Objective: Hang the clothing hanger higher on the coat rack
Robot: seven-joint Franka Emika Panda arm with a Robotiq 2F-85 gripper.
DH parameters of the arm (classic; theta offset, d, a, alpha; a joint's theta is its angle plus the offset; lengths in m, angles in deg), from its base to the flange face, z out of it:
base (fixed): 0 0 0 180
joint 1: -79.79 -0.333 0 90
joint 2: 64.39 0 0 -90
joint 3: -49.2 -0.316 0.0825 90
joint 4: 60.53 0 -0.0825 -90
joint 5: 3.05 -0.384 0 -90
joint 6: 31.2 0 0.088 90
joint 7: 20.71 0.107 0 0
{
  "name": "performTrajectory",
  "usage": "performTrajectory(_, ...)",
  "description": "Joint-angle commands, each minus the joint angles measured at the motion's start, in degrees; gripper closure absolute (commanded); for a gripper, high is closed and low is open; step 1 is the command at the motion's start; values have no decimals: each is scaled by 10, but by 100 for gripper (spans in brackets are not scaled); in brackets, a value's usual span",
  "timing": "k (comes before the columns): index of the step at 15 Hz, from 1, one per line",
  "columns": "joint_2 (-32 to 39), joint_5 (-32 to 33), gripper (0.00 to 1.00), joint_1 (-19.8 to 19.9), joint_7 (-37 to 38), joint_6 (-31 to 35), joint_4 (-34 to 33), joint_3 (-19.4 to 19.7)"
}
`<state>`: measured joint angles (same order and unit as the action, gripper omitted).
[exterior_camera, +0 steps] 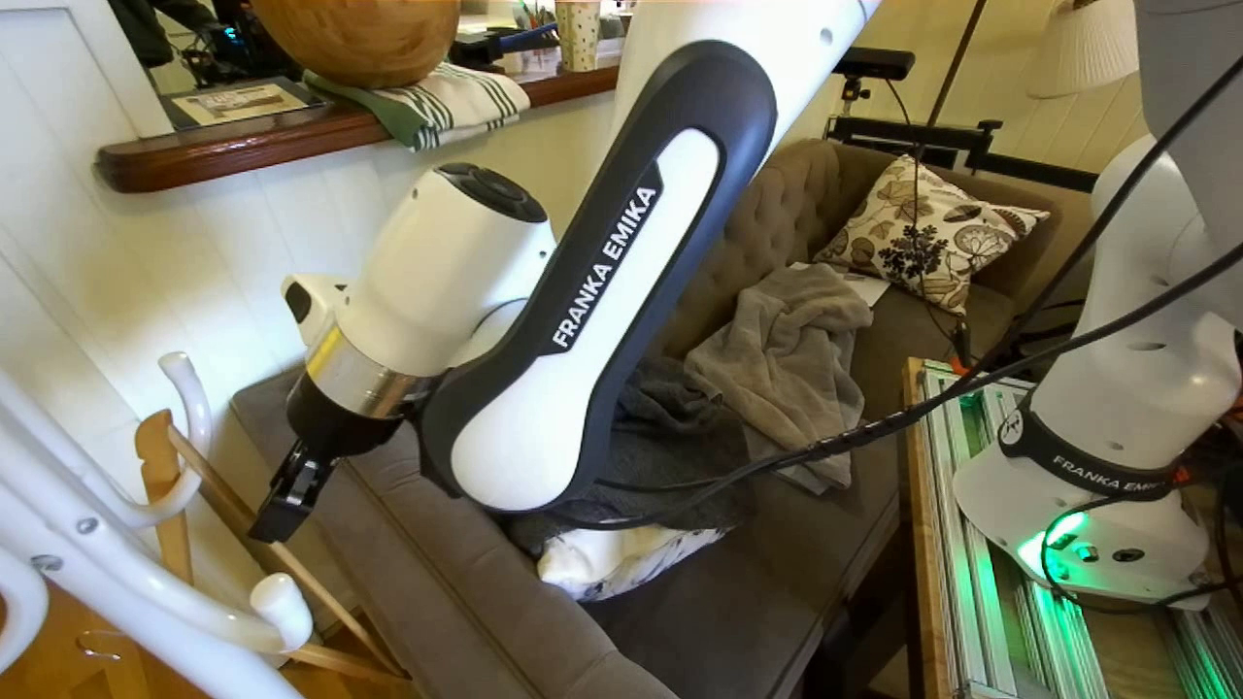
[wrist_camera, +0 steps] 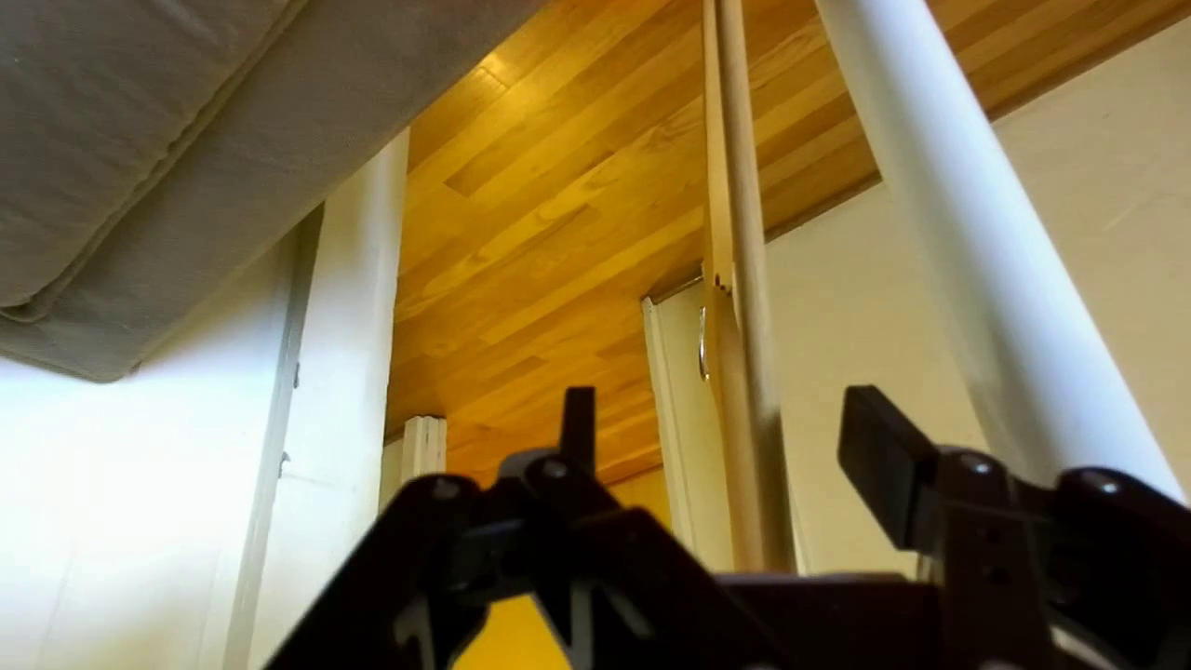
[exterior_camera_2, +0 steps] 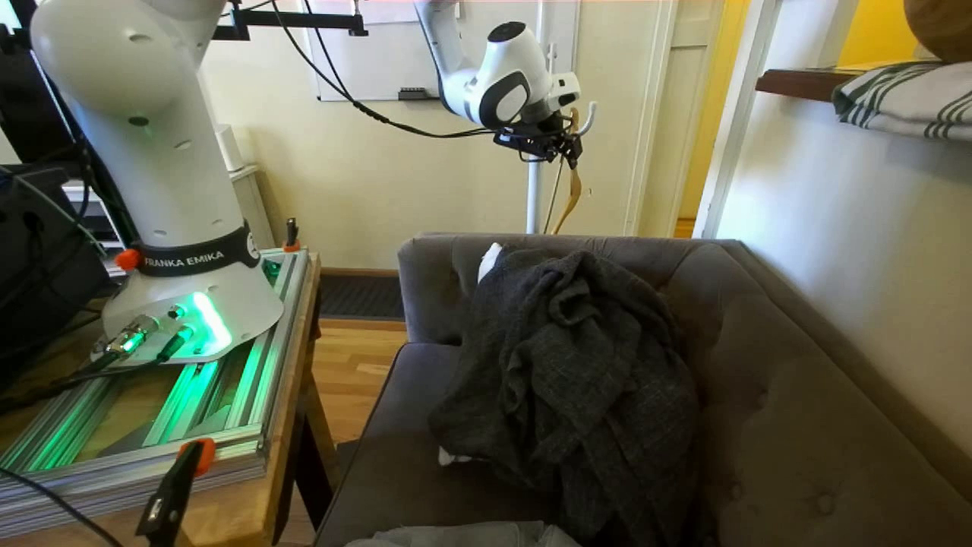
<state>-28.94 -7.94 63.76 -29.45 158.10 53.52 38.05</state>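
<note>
Nearest the cam in an exterior view: white coat rack (exterior_camera: 97, 544), tubes cut off by frame edge. Clothing hanger (exterior_camera: 158, 456) is at the rack, tilted, pt. of it behind an upturned hook arm. Claw (wrist_camera: 729, 439): jaws apart; wrist view has the hanger b/w them w/ a gap either side, rack's post showing just past one jaw. Arm (exterior_camera: 602, 311) slopes down past the sofa (exterior_camera: 777, 592), wrist bent, claw at the hanger. Hard to read: claw overlaps pt. of the hanger in both exterior views; its end goes out of sight behind claw body in wrist view; can't tell what holds it up. In the way: rack tubes in front of hanger, sofa end nearby. Also: dark throw (exterior_camera_2: 562, 365), grey blanket (exterior_camera: 787, 340) & floral pillow (exterior_camera: 923, 228) on sofa; wooden bowl (exterior_camera: 359, 39), top cut off, on striped towel (exterior_camera: 437, 102); arm's base on wood-edged counter (exterior_camera_2: 235, 509).
</note>
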Motion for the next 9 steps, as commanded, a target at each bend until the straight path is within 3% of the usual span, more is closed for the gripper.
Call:
performTrajectory(1,20,27,62,-6,33,11,-26,5)
performTrajectory(4,24,30,72,-4,37,12,-31,2)
performTrajectory(6,27,32,72,1,39,12,-34,-6)
performTrajectory(7,29,33,63,3,39,11,-36,-10)
performTrajectory(9,35,36,65,6,39,13,-41,-16)
